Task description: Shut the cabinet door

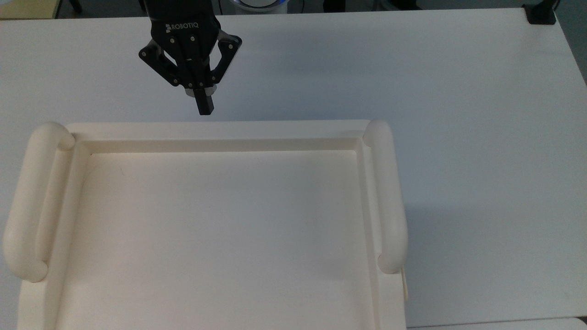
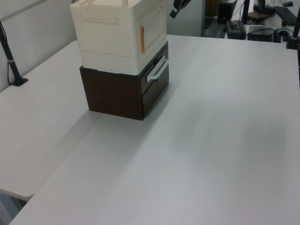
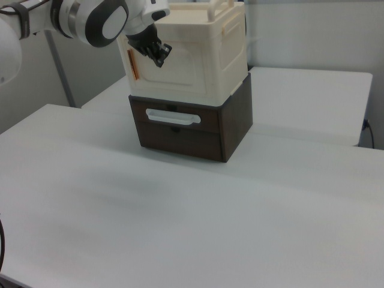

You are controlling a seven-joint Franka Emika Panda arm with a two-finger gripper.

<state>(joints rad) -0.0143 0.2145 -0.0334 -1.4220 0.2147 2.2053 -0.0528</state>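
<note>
The cream cabinet [image 1: 220, 130] fills the lower part of the top view, its recessed tray top flanked by two thick rails. In the left view the cabinet door [image 2: 153, 27] lies flat against the cabinet [image 2: 108, 33] front, an orange strip along its edge. The right view shows the door [image 3: 186, 69] flush with the cabinet [image 3: 231, 54] as well. My black gripper [image 1: 205, 109] is shut on nothing, just off the cabinet's front edge. It hovers by the door's upper part [image 2: 173, 13] [image 3: 161, 59]; whether it touches the door I cannot tell.
The cabinet stands on a dark brown drawer unit [image 2: 115, 91] [image 3: 192, 135] with a white handle [image 3: 173, 117]. Around it spreads a white table [image 1: 412, 68]. A black clamp [image 1: 540, 13] sits at the table's far corner in the top view's upper right.
</note>
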